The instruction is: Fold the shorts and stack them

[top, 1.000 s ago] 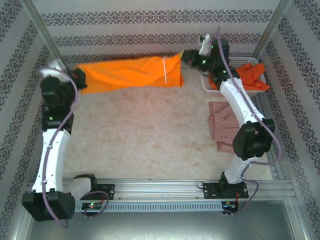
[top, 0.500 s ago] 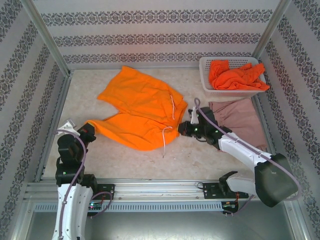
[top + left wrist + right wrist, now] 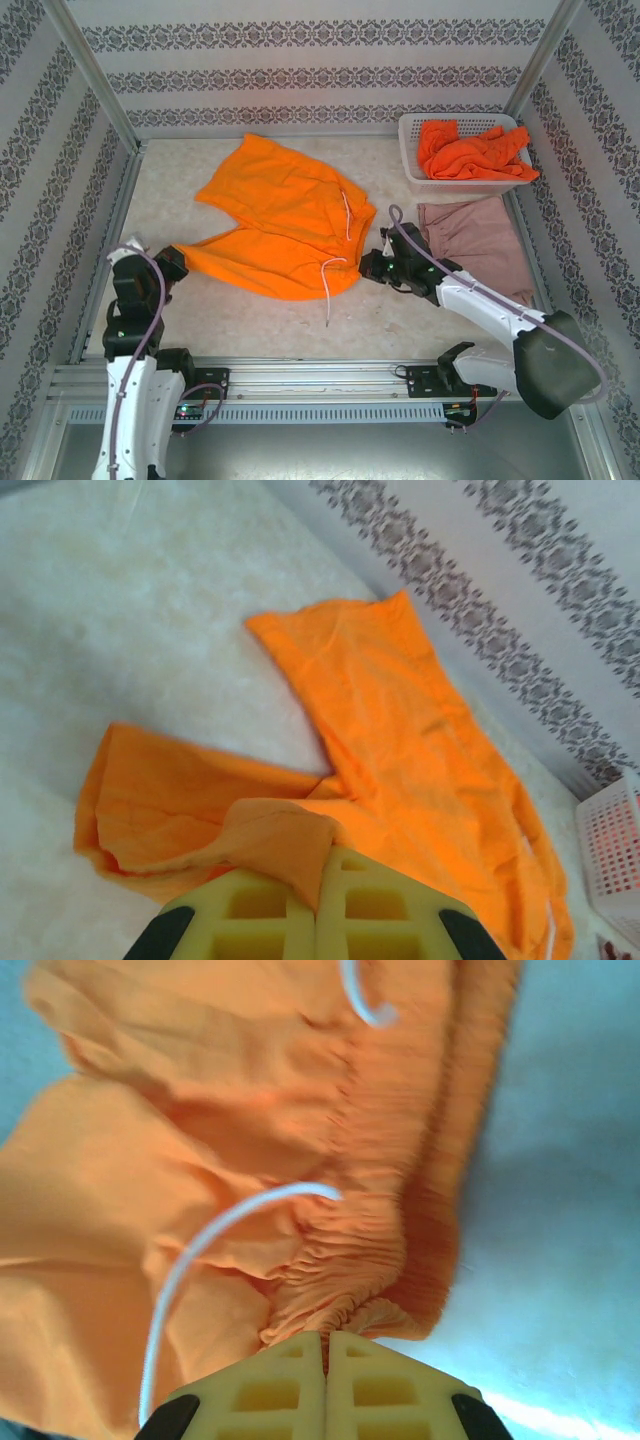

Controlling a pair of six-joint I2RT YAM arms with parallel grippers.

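Orange shorts lowered flat; left gripper, right gripper pinching.

From where I stand, the left arm and the right arm are smooth white shells between bulky black joints, each trailing a thin mauve cable, with small green lights by the right wrist and blocky pale yellow fingers, square-hollowed and black at the corners.
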